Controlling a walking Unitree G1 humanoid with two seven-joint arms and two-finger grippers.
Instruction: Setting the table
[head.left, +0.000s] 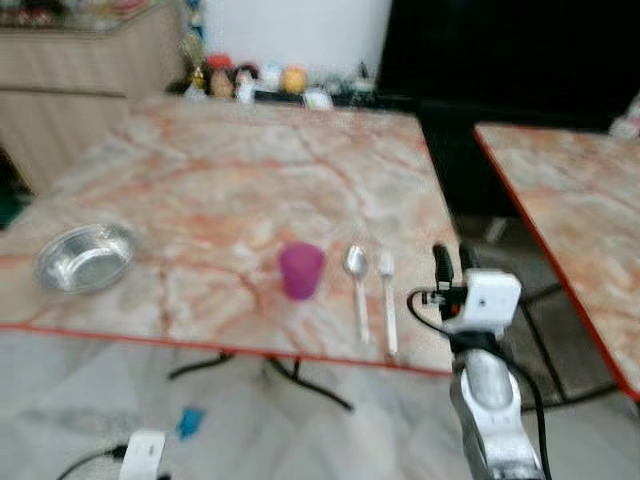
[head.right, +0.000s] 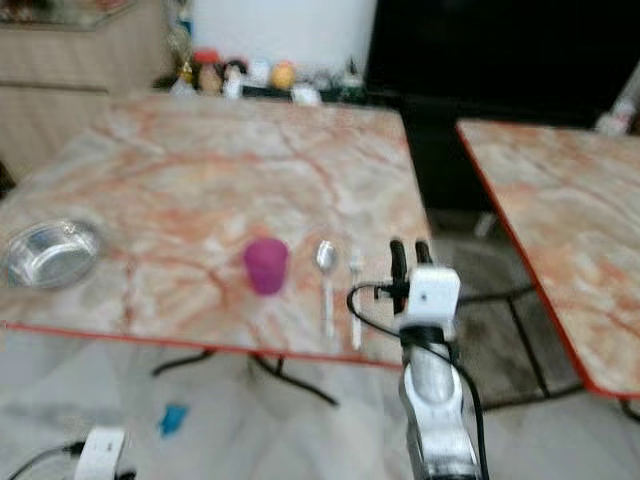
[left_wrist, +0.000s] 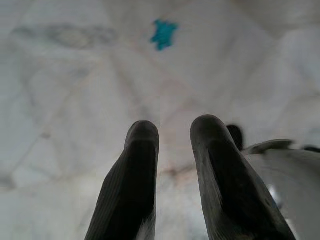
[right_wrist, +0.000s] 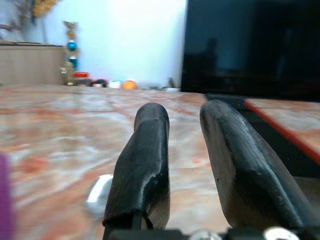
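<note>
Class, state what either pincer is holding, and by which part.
Nothing is held. The right pincer hangs open beside the fork; the left pincer is open over the floor.

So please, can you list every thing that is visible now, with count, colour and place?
Table: one, marble-patterned with a red edge, in front of the robot.
Second table: one, same pattern, to the right across a gap.
Bowl: one, metal, near the table's left front edge.
Cup: one, purple, near the front edge, right of the bowl.
Spoon: one, silver, just right of the cup.
Fork: one, silver, lying beside the spoon, on its right.
Small items: several, mixed colours, at the table's far edge; too blurred to name.
Blue scrap: one, on the floor under the table.
Right claw: black, open, raised at the front edge, right of the fork.
Left claw: black, open, pointing at the floor.
</note>
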